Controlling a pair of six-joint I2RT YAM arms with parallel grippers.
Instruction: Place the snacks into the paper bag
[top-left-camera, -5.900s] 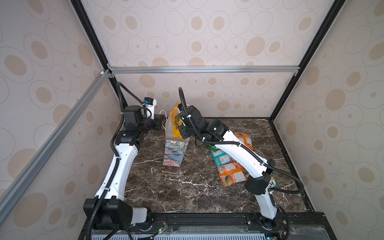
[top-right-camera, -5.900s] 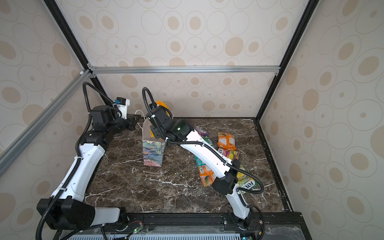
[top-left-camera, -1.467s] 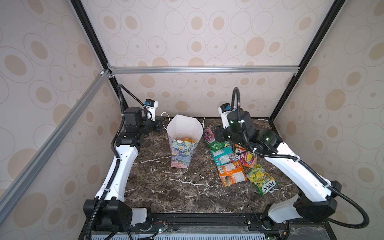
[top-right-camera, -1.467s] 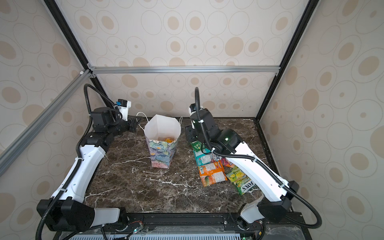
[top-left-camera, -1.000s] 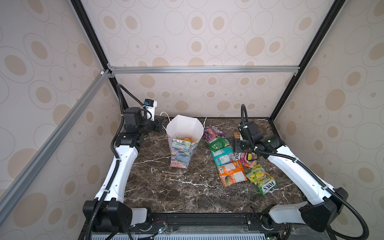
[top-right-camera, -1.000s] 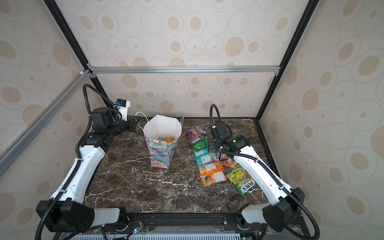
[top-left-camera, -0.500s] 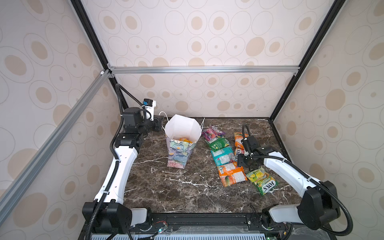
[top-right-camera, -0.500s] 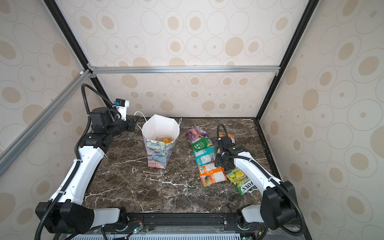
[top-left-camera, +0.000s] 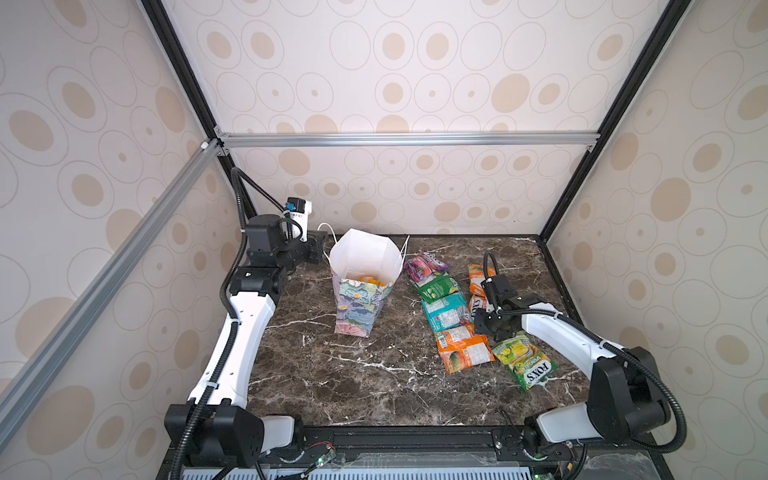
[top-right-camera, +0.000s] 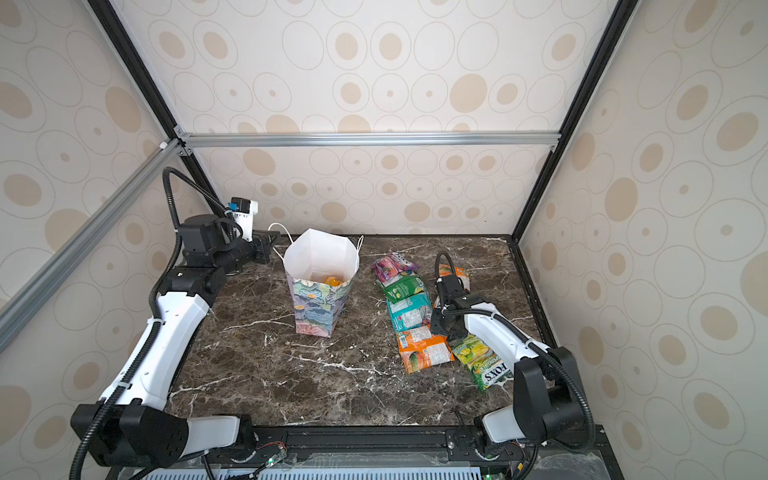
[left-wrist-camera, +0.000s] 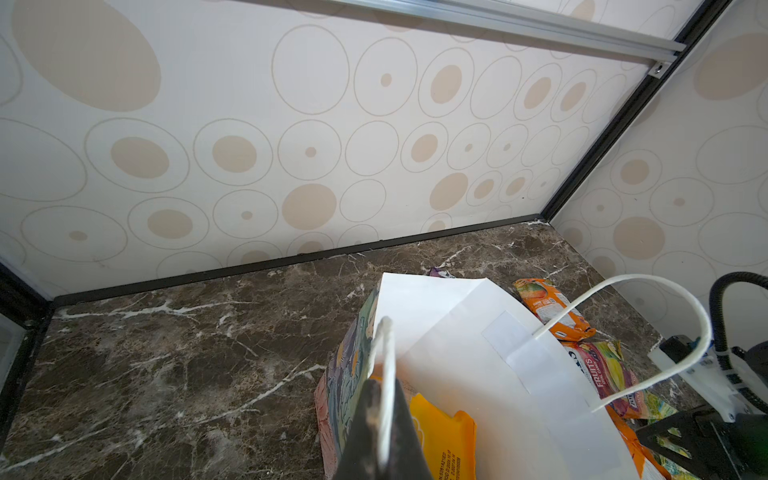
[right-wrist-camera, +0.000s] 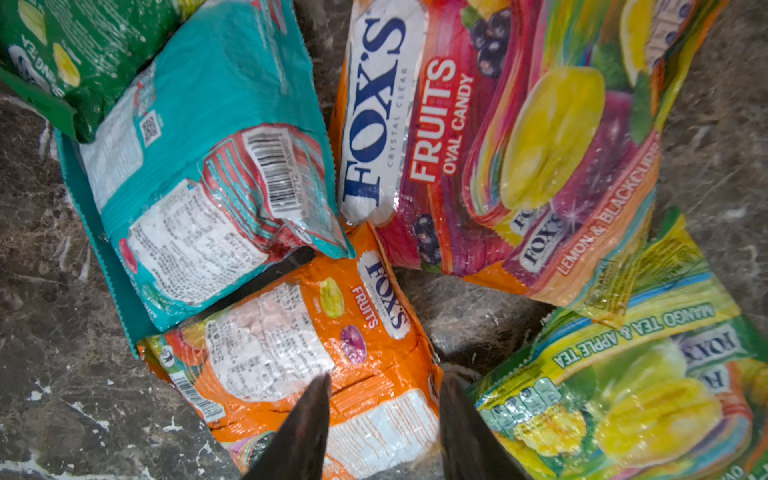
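- Light was bright, even and diffuse; shadows on the tabletop (top-left-camera: 374, 386) were faint and soft.
- Glare speckled the crinkly snacks (right-wrist-camera: 498, 145) in the right wrist view.
- Right pincer (right-wrist-camera: 384, 380) tips were dark and out of focus; both top views were sharp.

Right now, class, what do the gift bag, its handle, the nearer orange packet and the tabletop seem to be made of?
Bag: paper, matt white inside, sharply creased.
Handle: thin white cord, probably twisted paper or cotton.
Nearer orange packet: glossy plastic film, crinkled, catching glare.
Tabletop: dark, white-veined marble look; real stone or laminate, cannot tell.
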